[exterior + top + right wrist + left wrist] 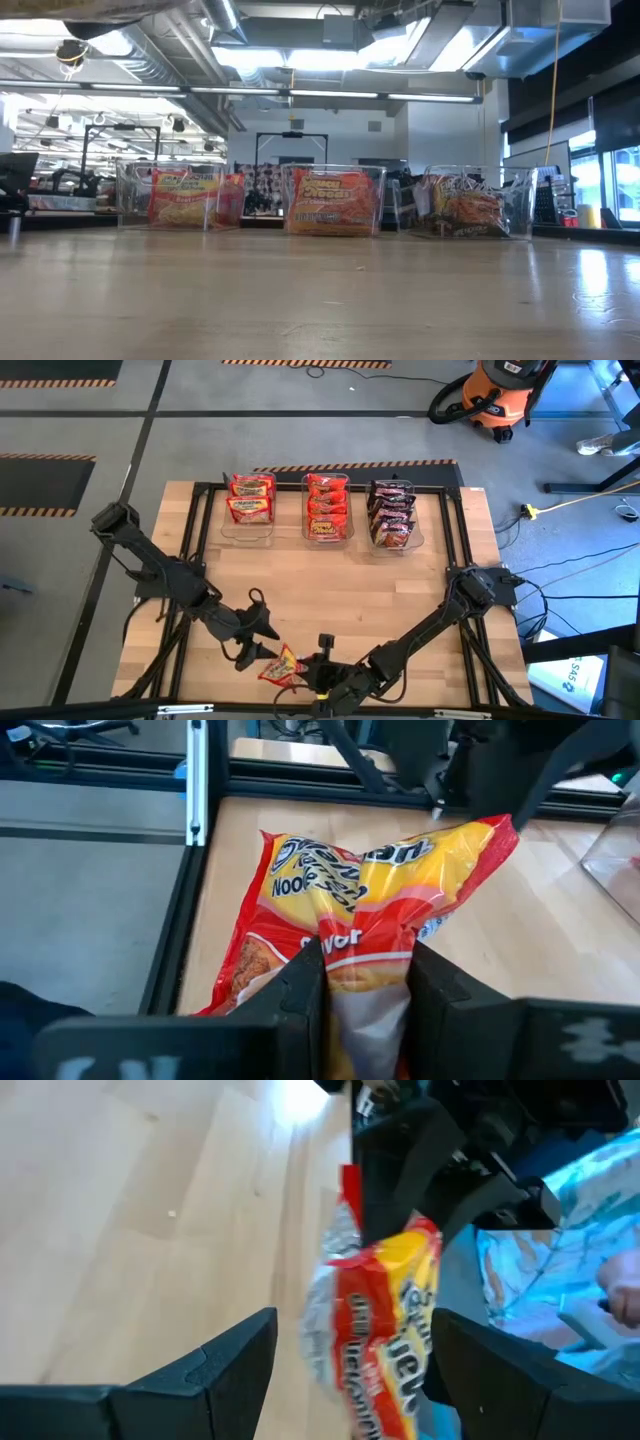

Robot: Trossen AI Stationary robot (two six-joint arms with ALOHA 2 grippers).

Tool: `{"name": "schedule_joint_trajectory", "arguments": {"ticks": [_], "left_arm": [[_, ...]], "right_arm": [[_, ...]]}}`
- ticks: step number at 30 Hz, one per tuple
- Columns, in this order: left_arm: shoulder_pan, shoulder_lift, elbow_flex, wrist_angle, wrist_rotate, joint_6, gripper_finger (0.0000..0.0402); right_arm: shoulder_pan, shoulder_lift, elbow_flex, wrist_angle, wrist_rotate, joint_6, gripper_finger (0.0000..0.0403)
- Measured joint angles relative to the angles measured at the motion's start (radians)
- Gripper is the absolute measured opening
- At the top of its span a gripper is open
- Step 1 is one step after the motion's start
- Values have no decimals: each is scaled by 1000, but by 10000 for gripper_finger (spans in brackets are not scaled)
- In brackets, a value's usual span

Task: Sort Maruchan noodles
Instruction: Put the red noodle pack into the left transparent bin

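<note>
One packet [281,666] is all you are still handling; nearly everything else is sitting sorted in three bins [247,532] well ahead of both claws: yellow-red packs [251,497], red packs [326,506] and dark packs [391,514]. Your right claw [312,672] is pinching the yellow-red packet by one end, lifted near the table's front edge. Your left claw [266,640] is standing wide right beside it, fingers either side of the packet's other end, not gripping. By my judgement, you are passing it across for the yellow-red bin.
</note>
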Motion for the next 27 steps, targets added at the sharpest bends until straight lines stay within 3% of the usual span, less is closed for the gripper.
{"name": "schedule_joint_trajectory", "arguments": {"ticks": [6,27], "left_arm": [[-14,-25,0,-22,-34,31,260],[-26,13,-1,37,54,34,260]], "right_arm": [[0,0,0,12,14,-10,76],[-42,0,-1,150,60,-233,76]]}}
